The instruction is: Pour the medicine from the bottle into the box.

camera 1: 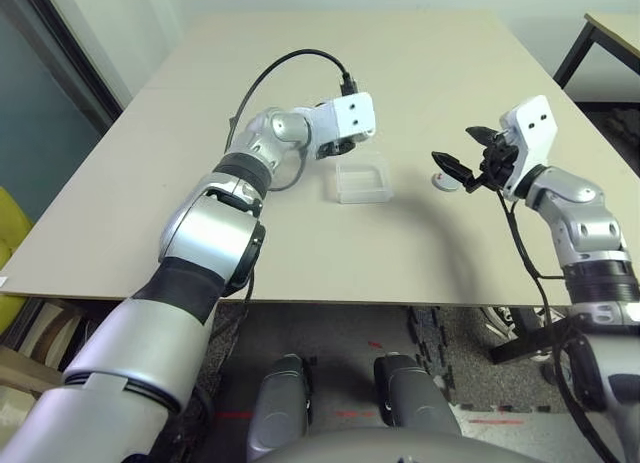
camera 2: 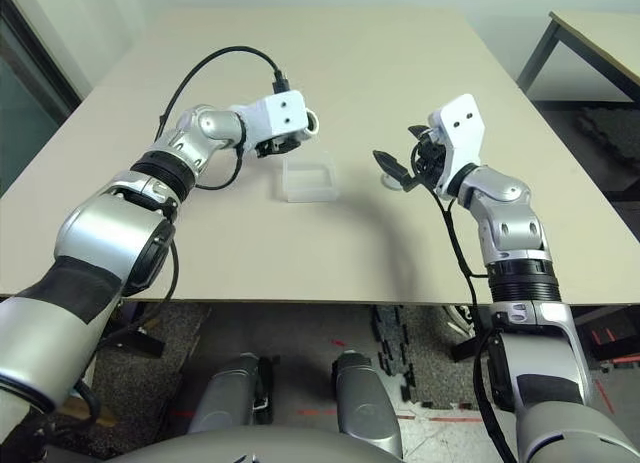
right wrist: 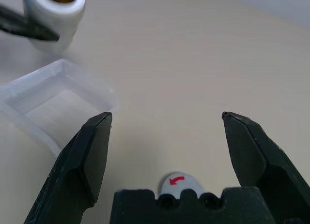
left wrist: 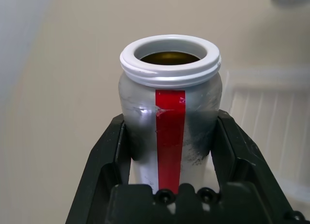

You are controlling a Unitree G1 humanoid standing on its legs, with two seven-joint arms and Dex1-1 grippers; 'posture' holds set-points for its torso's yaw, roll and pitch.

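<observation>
Where pale wall ends, beige table (camera 1: pixel 420 63), grey floor (camera 1: pixel 330 333)

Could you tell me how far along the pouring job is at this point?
Done: the cap is off, lying on the table under the open right gripper. In hand: the left gripper grips the open bottle beside the box. Left: tipping the medicine in; I cannot see anything in the box yet.

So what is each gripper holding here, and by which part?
The left gripper clamps the bottle by its lower body, mouth clear of the fingers. The right gripper is open and holds nothing.
</observation>
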